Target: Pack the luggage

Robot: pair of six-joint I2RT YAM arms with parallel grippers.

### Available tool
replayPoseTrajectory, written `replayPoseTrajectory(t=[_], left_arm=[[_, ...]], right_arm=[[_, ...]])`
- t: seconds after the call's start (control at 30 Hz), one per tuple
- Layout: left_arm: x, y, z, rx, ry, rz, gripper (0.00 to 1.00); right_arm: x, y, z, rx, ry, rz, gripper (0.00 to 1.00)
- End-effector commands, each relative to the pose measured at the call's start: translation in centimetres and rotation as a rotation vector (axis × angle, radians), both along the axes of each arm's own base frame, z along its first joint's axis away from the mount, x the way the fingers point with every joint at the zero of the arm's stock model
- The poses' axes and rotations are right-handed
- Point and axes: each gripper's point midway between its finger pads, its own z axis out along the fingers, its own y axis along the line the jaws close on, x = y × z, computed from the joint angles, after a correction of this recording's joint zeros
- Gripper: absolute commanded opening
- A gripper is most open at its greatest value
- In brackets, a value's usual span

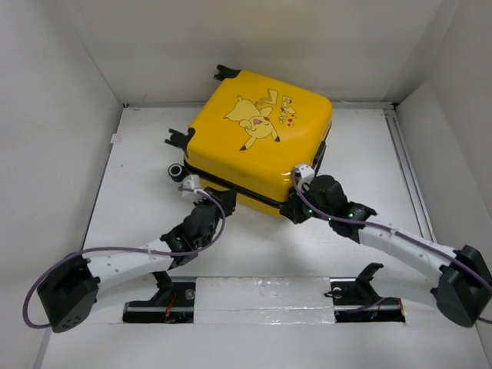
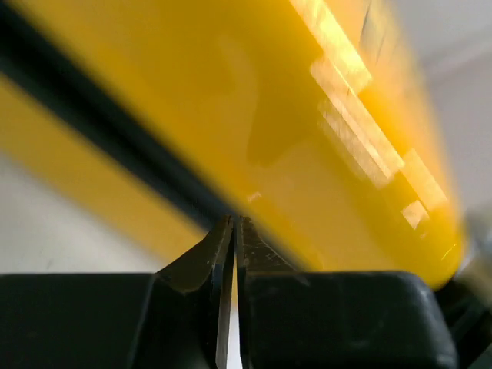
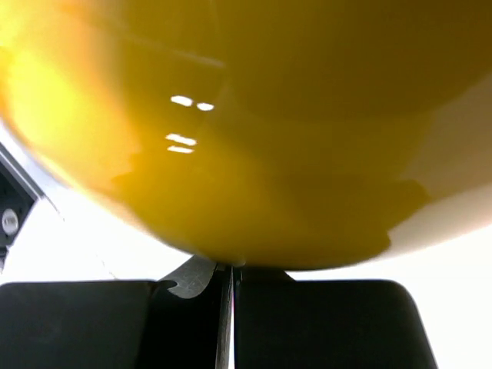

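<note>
The luggage [image 1: 261,146], a yellow hard-shell suitcase with a Pikachu print, lies shut and flat at the back middle of the table, with the printed shell facing up. Its black seam [image 2: 115,146] runs between the two shells. My left gripper [image 1: 219,202] is shut, with its tips [image 2: 233,223] against the near left edge at the seam. My right gripper [image 1: 296,209] is shut, with its tips [image 3: 232,267] touching the underside of the yellow shell [image 3: 254,154] at the near right corner. Nothing shows between either pair of fingers.
A black-and-white caster wheel [image 1: 178,171] and black wheel mounts [image 1: 179,138] stick out on the suitcase's left, another [image 1: 227,73] at the back. White walls close in on three sides. A rail [image 1: 403,161] runs along the right. The arm bases [image 1: 161,300] stand at the near edge.
</note>
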Motion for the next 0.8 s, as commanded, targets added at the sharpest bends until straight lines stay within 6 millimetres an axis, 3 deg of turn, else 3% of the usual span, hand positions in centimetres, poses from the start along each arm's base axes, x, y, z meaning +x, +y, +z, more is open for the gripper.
replayPoseTrajectory(t=[0.0,0.1,0.13,0.17,0.23,0.27,0.3,0.33,0.4,0.43,0.47,0.5,0.53,0.67,0.7,0.77], left_arm=[[-2.5,-3.2,-2.8,0.041,0.065,-0.163,0.00],[-3.2,-4.2,-3.7,0.053,0.083,-0.190,0.00],[-3.2,-4.2,-3.6,0.045,0.086,-0.189,0.00],[-3.0,-3.8,-3.9,0.071,0.085,-0.170,0.00],[-2.7,-2.4,-2.5,0.063,0.051,-0.112,0.00],[-2.6,-1.7,-2.3,0.083,0.042,-0.092,0.00],[-2.4,-1.3,-1.4,0.093,0.023,-0.075,0.00],[-1.7,-0.5,0.5,0.061,0.000,-0.035,0.08],[-0.8,0.6,1.1,0.083,0.004,0.005,0.42],[0.3,1.9,2.5,0.056,-0.007,0.067,0.57],[0.9,2.5,2.8,0.045,-0.002,0.086,0.79],[1.4,3.1,3.5,0.018,-0.009,0.101,0.87],[2.1,3.7,4.0,-0.004,-0.011,0.116,0.91],[5.4,8.0,6.9,-0.124,-0.037,0.205,0.95],[6.3,10.1,6.9,-0.149,-0.036,0.251,0.95],[7.4,11.7,6.8,-0.216,-0.020,0.274,0.97]], right_arm=[[4.9,3.9,8.0,0.180,-0.260,0.006,0.00],[4.5,5.1,8.7,0.239,-0.262,0.024,0.00],[4.3,4.6,7.5,0.218,-0.249,-0.018,0.00],[4.2,3.8,8.2,0.240,-0.273,-0.056,0.00],[4.4,1.7,7.9,0.235,-0.284,-0.124,0.00],[4.0,0.8,6.9,0.226,-0.262,-0.141,0.00],[3.2,0.0,7.5,0.239,-0.270,-0.138,0.00],[2.6,-0.2,7.2,0.238,-0.261,-0.125,0.00],[2.1,-1.6,6.6,0.235,-0.246,-0.152,0.00],[1.8,-1.8,6.1,0.230,-0.227,-0.157,0.00],[1.8,-2.1,6.3,0.232,-0.231,-0.166,0.00],[1.5,-2.1,6.0,0.240,-0.222,-0.161,0.00],[1.2,-2.1,6.0,0.242,-0.215,-0.147,0.00],[0.7,-1.8,6.4,0.260,-0.212,-0.114,0.00],[0.7,-1.8,6.6,0.266,-0.219,-0.114,0.00],[0.5,-2.0,6.8,0.268,-0.222,-0.114,0.00]])
